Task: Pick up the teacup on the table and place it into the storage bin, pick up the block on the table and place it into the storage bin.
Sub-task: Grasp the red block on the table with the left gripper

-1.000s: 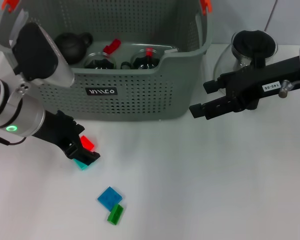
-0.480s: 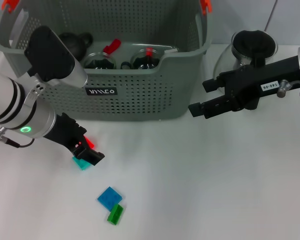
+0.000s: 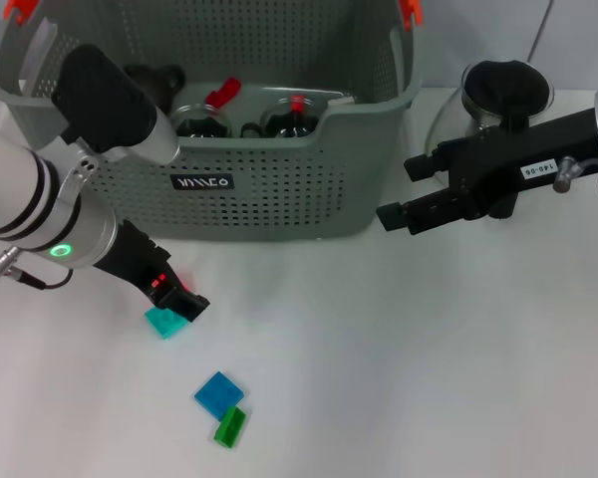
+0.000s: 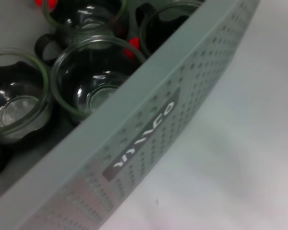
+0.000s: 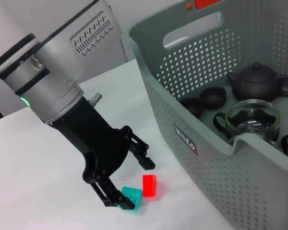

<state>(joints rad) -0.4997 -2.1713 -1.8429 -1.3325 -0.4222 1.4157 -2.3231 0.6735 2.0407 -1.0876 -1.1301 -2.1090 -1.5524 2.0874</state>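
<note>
Judging by the glass cups already in the bin, the blocks come next; left gripper straddles the red block, fingers open; right gripper idles beside the bin, fingers apart.

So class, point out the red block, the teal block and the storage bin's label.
red block (image 5: 149, 185), right wrist view, its upright front face.
teal block (image 5: 132, 196), right wrist view, its top face.
storage bin's label (image 3: 202, 182), head view, middle of the black label.

Lab-style test bench: bare white table, plain white wall behind, staged props.
</note>
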